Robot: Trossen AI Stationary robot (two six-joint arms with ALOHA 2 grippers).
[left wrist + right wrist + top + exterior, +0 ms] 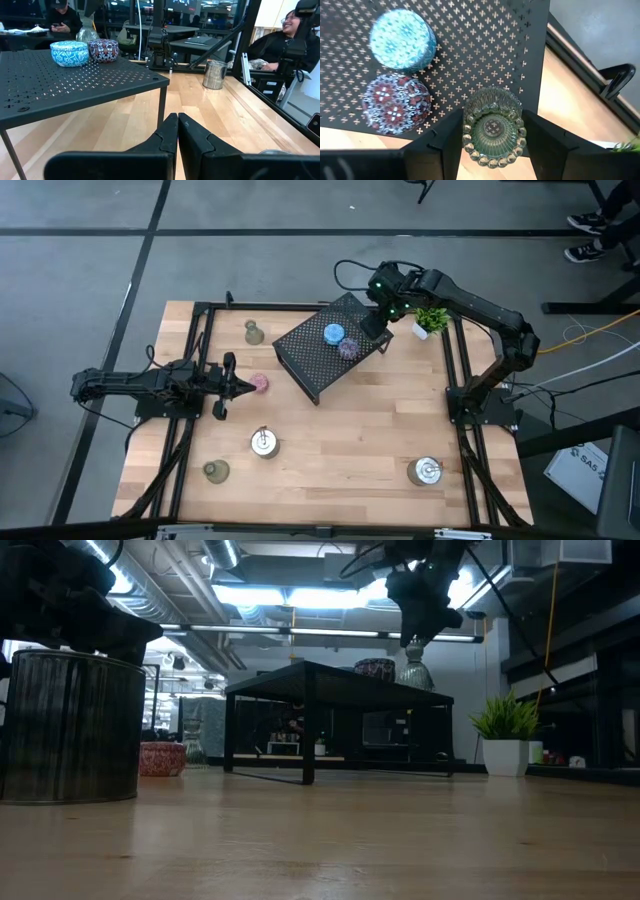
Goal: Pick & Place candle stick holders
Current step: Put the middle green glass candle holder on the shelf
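Two arms: right claw (492,131) grips green holder (493,127) above rack (470,55).

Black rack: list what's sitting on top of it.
On the black rack: a blue holder and a purple holder. The right gripper holds a green glass holder above its corner; contact is hidden.

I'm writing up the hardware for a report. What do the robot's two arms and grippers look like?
Both arms are dark, slim and jointed. The right arm carries looping black cables and a green light near its wrist. The left gripper has two black, wedge-shaped fingers tapering to points. The right gripper has broad, flat black fingers.
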